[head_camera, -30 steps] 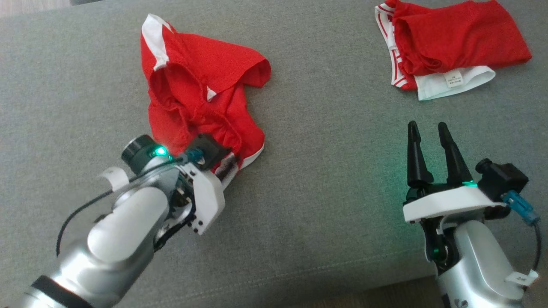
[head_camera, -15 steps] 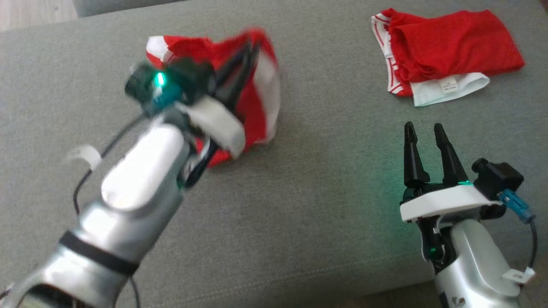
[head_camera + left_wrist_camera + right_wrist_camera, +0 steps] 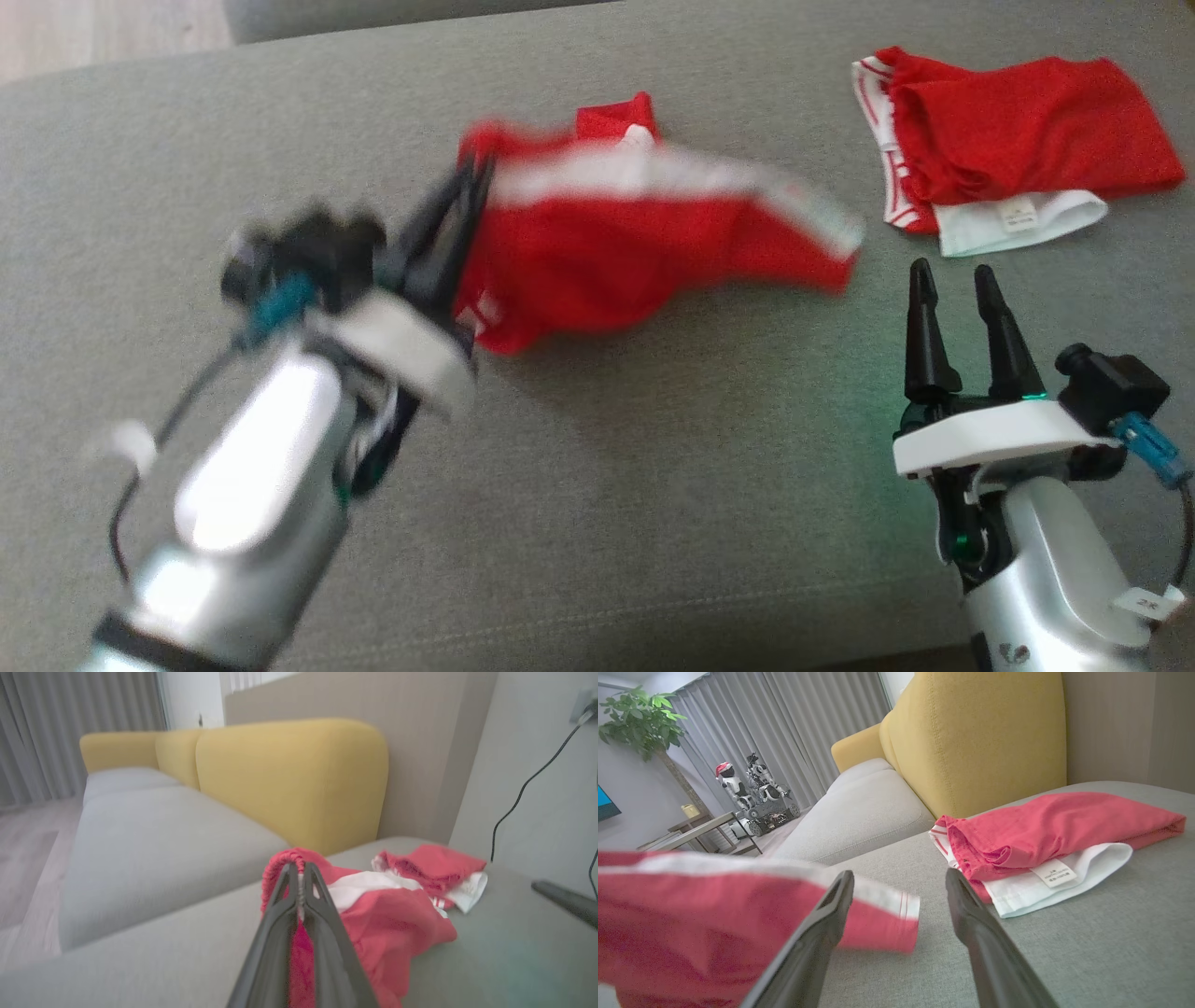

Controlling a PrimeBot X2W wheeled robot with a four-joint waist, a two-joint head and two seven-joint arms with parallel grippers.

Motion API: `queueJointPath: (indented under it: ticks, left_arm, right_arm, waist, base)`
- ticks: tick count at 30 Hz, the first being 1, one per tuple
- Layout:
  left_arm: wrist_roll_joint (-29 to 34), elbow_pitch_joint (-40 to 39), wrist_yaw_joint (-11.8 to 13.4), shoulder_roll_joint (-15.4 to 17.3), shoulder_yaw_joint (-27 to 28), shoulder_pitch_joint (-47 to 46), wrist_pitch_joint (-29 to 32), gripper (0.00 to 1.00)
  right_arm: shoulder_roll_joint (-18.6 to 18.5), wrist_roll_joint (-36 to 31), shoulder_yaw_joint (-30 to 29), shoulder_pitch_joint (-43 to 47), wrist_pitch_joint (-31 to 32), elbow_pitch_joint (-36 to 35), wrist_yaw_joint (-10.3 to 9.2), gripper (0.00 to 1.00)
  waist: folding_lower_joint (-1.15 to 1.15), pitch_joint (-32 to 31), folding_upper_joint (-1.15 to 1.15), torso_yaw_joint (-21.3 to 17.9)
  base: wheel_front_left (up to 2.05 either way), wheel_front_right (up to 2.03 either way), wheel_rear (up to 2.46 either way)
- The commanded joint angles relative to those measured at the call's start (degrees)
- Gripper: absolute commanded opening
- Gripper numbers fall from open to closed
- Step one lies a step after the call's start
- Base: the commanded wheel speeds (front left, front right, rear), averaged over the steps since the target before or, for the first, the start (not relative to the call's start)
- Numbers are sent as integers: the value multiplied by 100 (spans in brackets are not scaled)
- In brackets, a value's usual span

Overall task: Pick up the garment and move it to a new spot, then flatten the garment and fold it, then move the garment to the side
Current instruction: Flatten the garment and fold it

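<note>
Two red-and-white garments: one loose garment [image 3: 644,261], one folded garment [image 3: 1027,131]. Two dark-fingered grippers: the left gripper [image 3: 471,187] and the right gripper [image 3: 952,275]. One grey sofa seat [image 3: 653,513]. One potted plant [image 3: 644,714].

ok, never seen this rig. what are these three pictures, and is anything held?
It is a wheeled robot with two arms, working over a grey sofa seat. One picture comes from its head camera, looking down. The other two come from cameras on its wrists, each looking along that gripper's fingers. The left gripper is shut on a red garment with white trim, blurred. The right gripper is open and holds nothing. A second red and white garment lies at the seat's far right.
</note>
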Motion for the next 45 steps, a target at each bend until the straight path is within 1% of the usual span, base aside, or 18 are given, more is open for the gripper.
queueJointPath:
  ticks: [1,5,8,12,16,17,18,19,23,24,27,30,33,37,38,40,45]
  left_arm:
    - [12,-179,-30,195,183,-88,-27,0]
    - [85,-144,-125,395,-16,510,-27,0]
    - [101,-40,-156,449,-130,820,-27,0]
    - [125,172,-151,432,-216,1077,-28,0]
    - [85,383,-147,287,-212,1255,-28,0]
    - [68,439,-128,241,-185,1293,-28,38]
    - [68,477,-98,200,-148,1321,-28,98]
    - [50,485,-64,152,-77,1351,-28,100]
    - [-28,311,24,-48,357,1529,-28,100]
    - [-32,106,80,-150,668,1660,-28,100]
    - [-1,-304,142,-338,1212,1957,-28,100]
    - [57,-719,125,-591,1746,2357,-28,100]
    - [158,-962,37,-828,2109,2744,-28,100]
    - [298,-977,-115,-1022,2270,2979,-28,100]
    - [298,-977,-115,-1022,2270,2979,-28,100]
    - [355,-898,-192,-1070,2243,2964,-28,100]
    - [306,-439,-348,-1110,1853,2753,-28,100]
  right_arm:
    - [9,-60,84,-48,-78,-203,37,100]
    - [9,-187,10,-46,-78,-172,37,100]
    - [9,-300,-48,-46,-78,-105,37,100]
    - [9,-408,-88,-44,-67,-31,37,100]
    - [9,-490,-97,-25,-3,11,37,100]
    - [9,-508,-99,-14,16,17,37,100]
    - [9,-526,-97,-4,41,22,37,100]
    - [9,-548,-95,4,69,24,37,100]
    - [9,-625,-111,60,153,-8,37,100]
    - [9,-665,-128,110,180,-63,37,100]
    - [9,-708,-158,227,203,-194,37,100]
    - [9,-745,-189,381,222,-352,37,100]
    - [9,-743,-218,527,243,-504,37,100]
    - [9,-722,-268,635,288,-648,37,100]
    - [9,-722,-268,635,288,-648,37,100]
    - [9,-730,-264,640,316,-702,37,100]
    - [9,-747,-224,594,366,-789,37,100]
  waist:
    - [0,43,0,96]
    - [0,73,0,265]
    - [0,57,0,374]
    - [0,14,0,475]
    - [0,-43,0,516]
    - [0,-64,0,521]
    - [0,-81,0,523]
    - [0,-97,0,524]
    - [0,-178,0,540]
    - [0,-220,0,562]
    - [0,-281,0,608]
    - [0,-334,0,655]
    - [0,-362,0,691]
    - [0,-352,0,726]
    - [0,-352,0,726]
    - [0,-333,0,725]
    - [0,-268,0,651]
  base:
    - [0,0,0]
    - [0,0,0]
    - [0,0,0]
    - [0,0,0]
    - [0,0,0]
    - [0,0,0]
    - [0,0,0]
    - [0,0,0]
    - [0,0,0]
    - [0,0,0]
    - [0,0,0]
    - [0,0,0]
    - [0,0,0]
    - [0,0,0]
    - [0,0,0]
    - [0,0,0]
    - [0,0,0]
